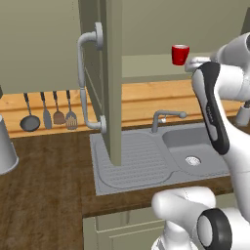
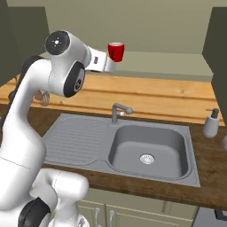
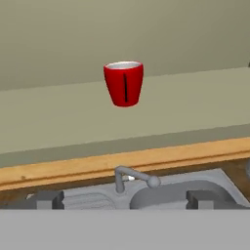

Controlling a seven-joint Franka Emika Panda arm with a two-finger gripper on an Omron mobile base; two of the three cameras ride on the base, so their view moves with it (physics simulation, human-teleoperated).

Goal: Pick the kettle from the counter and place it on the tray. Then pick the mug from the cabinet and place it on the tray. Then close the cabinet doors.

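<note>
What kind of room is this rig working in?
A simulated home kitchen, by the look of it: a steel sink with a faucet set into a wood-grain counter, cooking utensils hung on the wall, and an open wall cabinet with a red mug on its shelf.

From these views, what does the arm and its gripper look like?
The arm is glossy white with rounded segments, dark grey to black joint caps and a black strip along one link. The gripper has two small dark grey, blocky finger tips. No cables visible.
</note>
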